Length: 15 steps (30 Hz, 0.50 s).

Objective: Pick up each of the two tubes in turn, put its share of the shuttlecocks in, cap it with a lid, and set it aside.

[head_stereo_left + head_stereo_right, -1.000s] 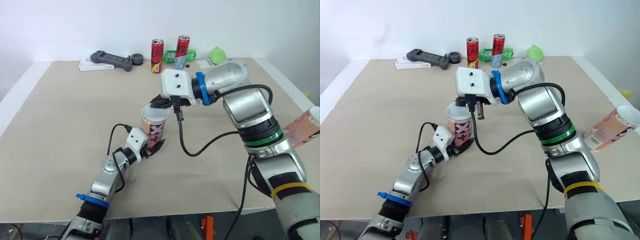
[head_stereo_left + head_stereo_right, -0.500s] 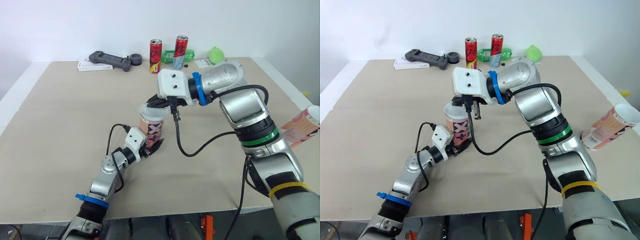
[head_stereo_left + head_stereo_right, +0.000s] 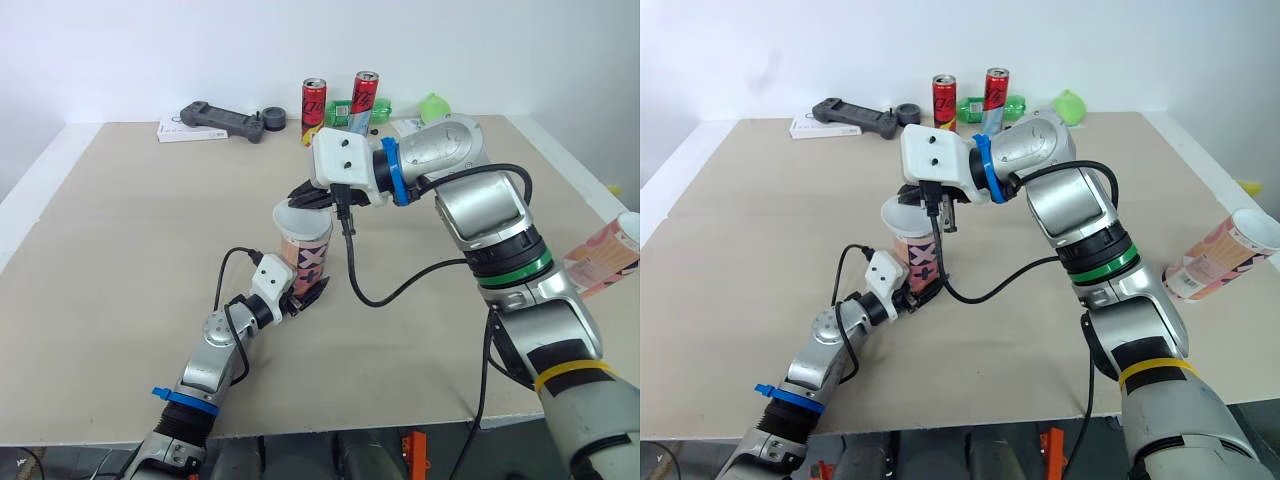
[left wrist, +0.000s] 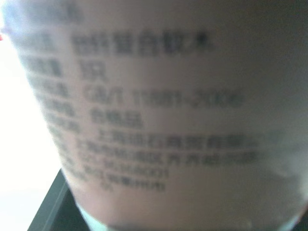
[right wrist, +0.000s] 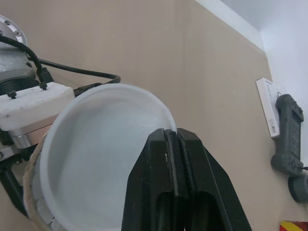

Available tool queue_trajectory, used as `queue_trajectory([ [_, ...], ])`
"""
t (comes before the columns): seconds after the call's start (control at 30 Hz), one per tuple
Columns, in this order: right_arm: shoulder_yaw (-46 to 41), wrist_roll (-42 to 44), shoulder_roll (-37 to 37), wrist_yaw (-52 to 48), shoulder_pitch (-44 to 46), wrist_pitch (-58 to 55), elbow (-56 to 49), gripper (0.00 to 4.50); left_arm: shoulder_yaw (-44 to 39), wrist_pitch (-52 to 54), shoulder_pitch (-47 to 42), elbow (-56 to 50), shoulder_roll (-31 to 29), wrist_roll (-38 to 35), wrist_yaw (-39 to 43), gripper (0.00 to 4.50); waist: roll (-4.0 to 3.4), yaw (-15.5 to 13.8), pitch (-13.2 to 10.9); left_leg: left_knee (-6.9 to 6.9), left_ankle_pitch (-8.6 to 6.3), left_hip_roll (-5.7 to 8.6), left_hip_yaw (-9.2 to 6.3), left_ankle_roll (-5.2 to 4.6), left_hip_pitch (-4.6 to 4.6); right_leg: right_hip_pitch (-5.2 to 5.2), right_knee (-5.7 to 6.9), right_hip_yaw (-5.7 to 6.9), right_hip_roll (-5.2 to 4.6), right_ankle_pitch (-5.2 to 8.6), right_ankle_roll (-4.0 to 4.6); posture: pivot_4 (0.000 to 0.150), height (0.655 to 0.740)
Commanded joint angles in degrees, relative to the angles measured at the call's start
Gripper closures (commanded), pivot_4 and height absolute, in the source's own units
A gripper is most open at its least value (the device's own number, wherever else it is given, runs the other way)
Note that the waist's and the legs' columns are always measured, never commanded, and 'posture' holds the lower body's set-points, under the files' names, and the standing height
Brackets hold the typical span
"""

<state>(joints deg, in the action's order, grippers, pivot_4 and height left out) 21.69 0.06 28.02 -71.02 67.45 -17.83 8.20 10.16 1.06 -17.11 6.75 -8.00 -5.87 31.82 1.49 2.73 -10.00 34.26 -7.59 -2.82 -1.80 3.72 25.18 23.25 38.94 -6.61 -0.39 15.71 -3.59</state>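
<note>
Tube (image 3: 306,258) upright, left gripper (image 3: 302,291) clamped round its base; right gripper (image 5: 171,133) pinches the lid (image 5: 98,161) by its rim atop the tube's mouth; contents hidden.

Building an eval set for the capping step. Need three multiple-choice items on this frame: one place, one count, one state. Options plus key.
1. Where is the second pink printed cardboard tube?
A. Upright beside the cans
B. Standing upright near the right edge of the tan table
C. Stacked on the black controller

2. How many red drink cans stand at the table's far edge?
A. One
B. Four
C. Two

3. What are the right gripper fingers doing?
A. Shut on the rim of the translucent white plastic lid
B. Spread wide above bare table
C. Clamped on a can

Key: 1 B, it stands upright by the right edge. 2 C, two cans stand side by side. 3 A, the right wrist view shows both fingers pinched on the lid's rim, at the mouth of the other pink tube, which the left gripper grips low.
</note>
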Motion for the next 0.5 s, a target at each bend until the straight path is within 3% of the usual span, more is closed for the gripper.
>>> queue_trajectory([
  [0.03, -2.81, 1.20, 0.34, 0.67, 0.57, 0.65, -0.08, 4.44, 0.61, 1.90, 1.38, 1.89, -0.27, 0.41, -0.09, 1.52, 0.00, 0.00, 0.00, 0.00, 0.00, 0.00, 0.00, 0.00, 0.00, 0.00, 0.00, 0.00, 0.00, 0.00, 0.00, 0.150, 0.7400],
  [0.5, -5.75, 5.96, 0.91, 1.62, -5.96, -3.12, -0.14, 4.44, 0.80, 1.92, 1.43, 1.92, -0.20, 0.41, 0.12, 1.52, 0.01, -0.03, 0.00, 0.00, 0.00, 0.00, -0.01, 0.00, 0.00, -0.03, 0.00, 0.00, 0.00, 0.00, -0.01, 0.150, 0.7400],
])
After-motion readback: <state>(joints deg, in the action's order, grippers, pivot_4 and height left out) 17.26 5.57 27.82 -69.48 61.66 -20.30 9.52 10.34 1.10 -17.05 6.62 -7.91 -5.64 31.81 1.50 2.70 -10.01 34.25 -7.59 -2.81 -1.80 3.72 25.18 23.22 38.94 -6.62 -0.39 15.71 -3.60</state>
